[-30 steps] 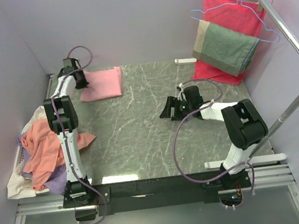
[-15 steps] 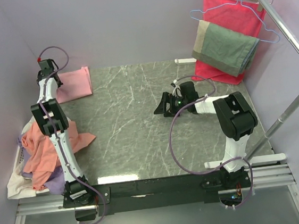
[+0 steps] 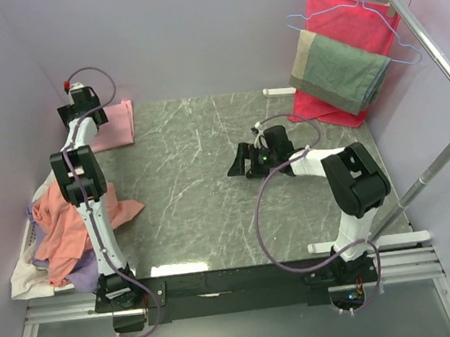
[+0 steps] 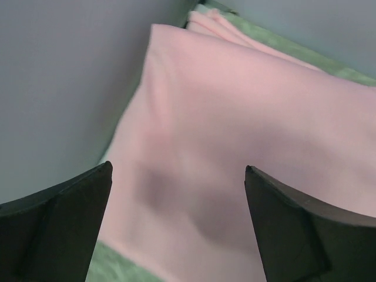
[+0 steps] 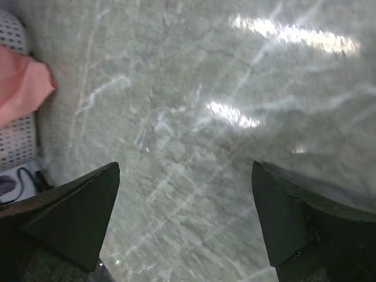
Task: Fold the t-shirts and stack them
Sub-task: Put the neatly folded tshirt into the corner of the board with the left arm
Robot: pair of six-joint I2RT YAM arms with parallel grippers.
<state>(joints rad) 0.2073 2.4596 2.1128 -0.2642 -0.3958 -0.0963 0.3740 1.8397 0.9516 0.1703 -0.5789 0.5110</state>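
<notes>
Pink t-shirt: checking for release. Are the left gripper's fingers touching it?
Cannot tell. The left wrist view shows the left gripper open over the pink t-shirt, but neither contact nor gap plainly.

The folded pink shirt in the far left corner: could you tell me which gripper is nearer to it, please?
Left. The left gripper is directly over the pink shirt, open; the right gripper is out over the middle of the table, well to the shirt's right.
</notes>
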